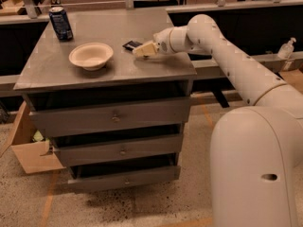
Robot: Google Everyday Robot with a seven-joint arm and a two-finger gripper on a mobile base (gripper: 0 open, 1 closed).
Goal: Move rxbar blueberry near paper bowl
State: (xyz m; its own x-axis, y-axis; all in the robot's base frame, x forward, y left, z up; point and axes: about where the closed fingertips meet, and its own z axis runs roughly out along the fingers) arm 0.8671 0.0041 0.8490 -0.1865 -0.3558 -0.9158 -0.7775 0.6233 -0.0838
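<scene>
The rxbar blueberry (132, 45) is a small dark flat bar lying on the grey cabinet top (109, 70), right of the paper bowl (91, 55). The bowl is cream, round and upright, a short gap left of the bar. My gripper (141, 50) reaches in from the right, its cream fingers low over the top and right at the bar's near right edge. The bar's right end is partly hidden behind the fingers.
A blue drink can (61, 23) stands upright at the back left corner. The cabinet has three drawers (113, 119) below. A cardboard box (28, 150) sits on the floor at left. A clear bottle (286, 48) stands on a ledge at far right.
</scene>
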